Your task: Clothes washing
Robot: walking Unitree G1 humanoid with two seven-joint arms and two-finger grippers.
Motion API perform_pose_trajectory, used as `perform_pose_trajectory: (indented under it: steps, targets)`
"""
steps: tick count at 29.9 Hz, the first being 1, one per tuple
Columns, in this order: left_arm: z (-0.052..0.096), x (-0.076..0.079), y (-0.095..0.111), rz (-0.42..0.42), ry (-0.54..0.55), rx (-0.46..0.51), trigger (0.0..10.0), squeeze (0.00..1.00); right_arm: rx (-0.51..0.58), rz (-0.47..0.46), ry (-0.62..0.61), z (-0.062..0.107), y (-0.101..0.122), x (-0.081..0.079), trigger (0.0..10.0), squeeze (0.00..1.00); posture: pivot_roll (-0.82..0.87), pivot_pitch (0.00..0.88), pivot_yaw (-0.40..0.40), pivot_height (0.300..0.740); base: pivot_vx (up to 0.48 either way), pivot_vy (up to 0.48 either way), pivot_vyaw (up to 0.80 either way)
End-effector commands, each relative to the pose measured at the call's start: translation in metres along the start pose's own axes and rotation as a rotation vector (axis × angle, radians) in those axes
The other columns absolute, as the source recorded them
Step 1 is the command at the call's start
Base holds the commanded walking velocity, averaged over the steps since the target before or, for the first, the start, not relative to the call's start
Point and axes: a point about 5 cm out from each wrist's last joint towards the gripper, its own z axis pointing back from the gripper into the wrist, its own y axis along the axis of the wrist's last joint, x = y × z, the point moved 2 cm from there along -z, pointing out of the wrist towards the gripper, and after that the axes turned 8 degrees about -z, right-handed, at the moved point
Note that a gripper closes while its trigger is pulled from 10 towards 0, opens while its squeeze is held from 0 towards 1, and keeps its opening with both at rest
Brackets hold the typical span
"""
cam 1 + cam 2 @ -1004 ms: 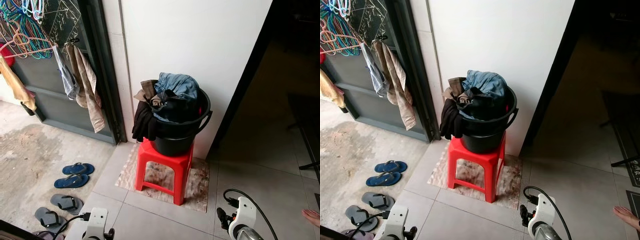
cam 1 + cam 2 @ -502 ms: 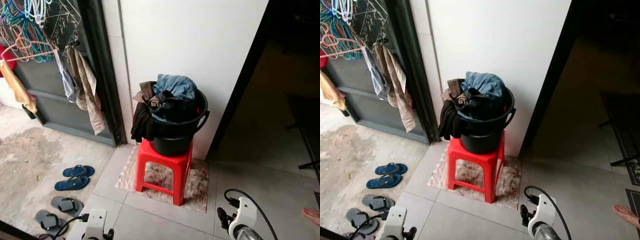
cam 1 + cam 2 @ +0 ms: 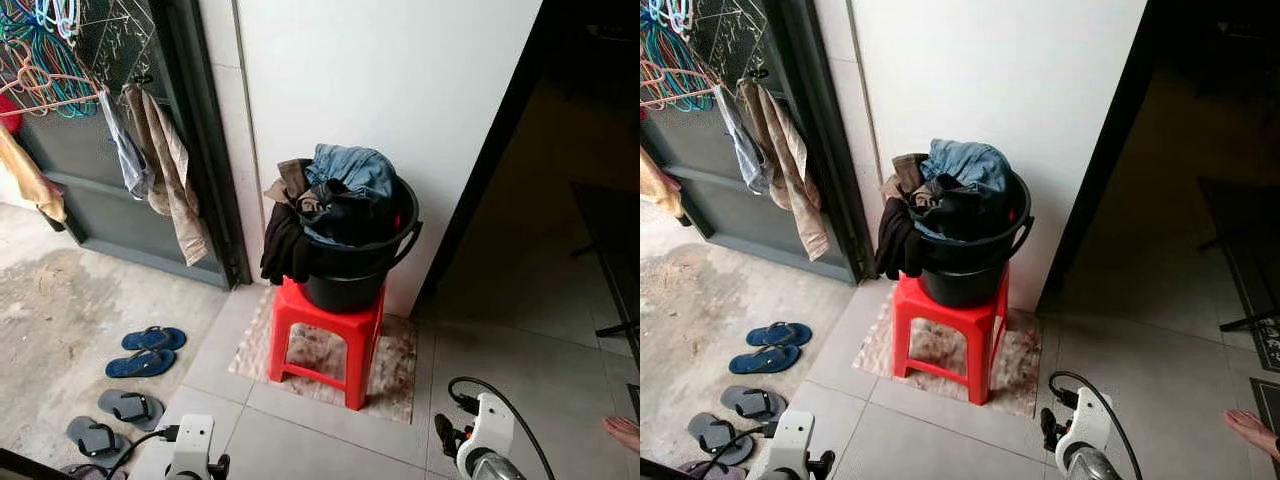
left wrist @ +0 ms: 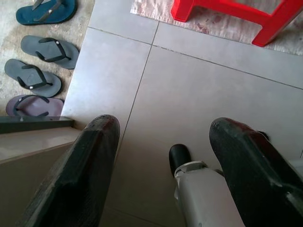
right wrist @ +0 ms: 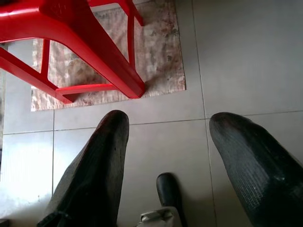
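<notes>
Two arms hang low at the picture's bottom edge in the left eye view, and the black bucket point(image 3: 357, 262) heaped with clothes point(image 3: 338, 195) stands on a red plastic stool point(image 3: 327, 335) against the white wall point(image 3: 380, 90), ahead of and above both pincers. Denim lies on top; a dark garment point(image 3: 282, 245) droops over the rim on the left-arm side. The stool sits on a patterned mat point(image 3: 398, 370). Blue flip-flops point(image 3: 147, 351) and grey ones lie out beyond the left arm.

Right eye view: same layout; a person's bare foot point(image 3: 1252, 430) rests on the tiles beyond the right arm.

Left wrist view: the left gripper point(image 4: 165, 156) is released, fingers wide apart over bare floor tiles point(image 4: 199, 90), the stool's legs ahead of the fingertips.

Right wrist view: the right gripper point(image 5: 165, 142) is likewise released and empty, with the stool's leg just ahead of it.

Judging by this, the bucket lies about midway between the arms, and both must rise well up to reach it.
</notes>
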Motion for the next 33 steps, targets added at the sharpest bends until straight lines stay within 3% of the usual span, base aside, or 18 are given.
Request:
perform_pose_trajectory:
  steps: [1, 20, 27, 32, 33]
  targets:
    - [0.0005, -0.0013, -0.0029, 0.015, -0.002, -0.012, 10.0, 0.00, 0.018, -0.013, -0.006, -0.0001, 0.0033, 0.0008, 10.0, 0.00, 0.03, 0.007, -0.010, 0.732, 0.322, 0.000, 0.00]
    - [0.0005, -0.0008, -0.0026, 0.025, -0.010, -0.008, 10.0, 0.00, 0.025, -0.016, -0.009, 0.0000, 0.0038, 0.0009, 10.0, 0.00, 0.03, 0.009, -0.010, 0.732, 0.334, 0.000, -0.10]
    - [0.0006, -0.0013, -0.0014, 0.025, -0.005, 0.003, 10.0, 0.00, 0.026, -0.015, -0.010, -0.0001, 0.0039, 0.0009, 10.0, 0.00, 0.03, 0.009, -0.010, 0.732, 0.000, 0.000, 0.00]
    - [0.0010, -0.0053, 0.0025, 0.028, 0.047, 0.042, 10.0, 0.00, 0.025, -0.007, -0.010, 0.0000, 0.0041, 0.0013, 10.0, 0.00, 0.03, 0.014, -0.012, 0.732, 0.000, 0.000, 0.00]
    - [0.0018, -0.0093, 0.0036, 0.035, 0.104, 0.058, 10.0, 0.00, 0.024, -0.007, -0.010, 0.0000, 0.0041, 0.0016, 10.0, 0.00, 0.03, 0.014, -0.013, 0.732, 0.000, 0.000, 0.00]
